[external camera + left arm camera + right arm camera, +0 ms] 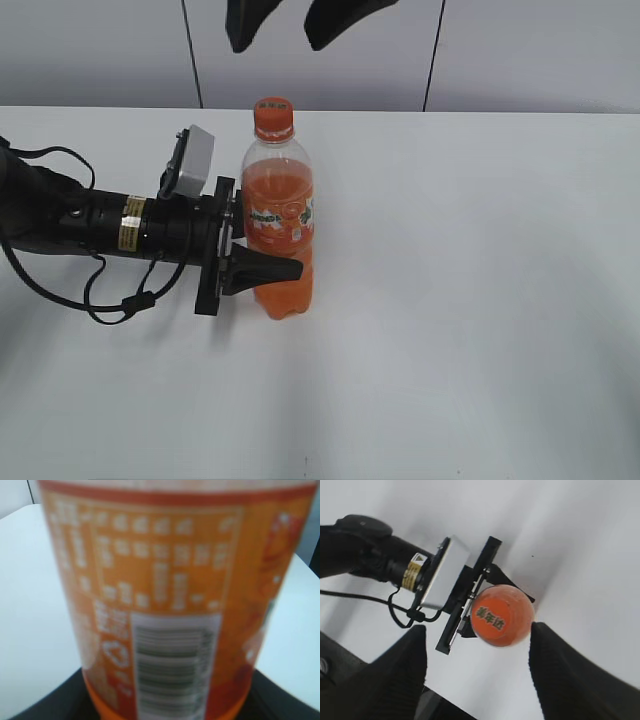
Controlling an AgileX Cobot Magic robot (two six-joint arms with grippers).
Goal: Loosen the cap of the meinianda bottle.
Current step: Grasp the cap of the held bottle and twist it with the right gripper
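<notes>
The right gripper (pixel 477 675) hangs above the bottle with its two dark fingers (pixel 560 675) spread wide, nothing between them; from its wrist camera the cap (pixel 496 616) sits in the gap, well below. The left gripper (pixel 262 258) comes in from the side and is clamped on the bottle (pixel 281 225) at the label band, one finger (pixel 265 270) crossing the front of the body, the other hidden behind. The bottle stands upright on the white table (pixel 480 300), about centre and a little left, nearly full of orange drink. Full, it should be fairly heavy and stable, but the clear wall is thin and will likely dent if squeezed harder, and the smooth label may let it spin in the grip. The cap is small, stiff and ridged on its side, so those ridges look like the place to pinch, fingers set square across it, low enough not to slip off the top.
</notes>
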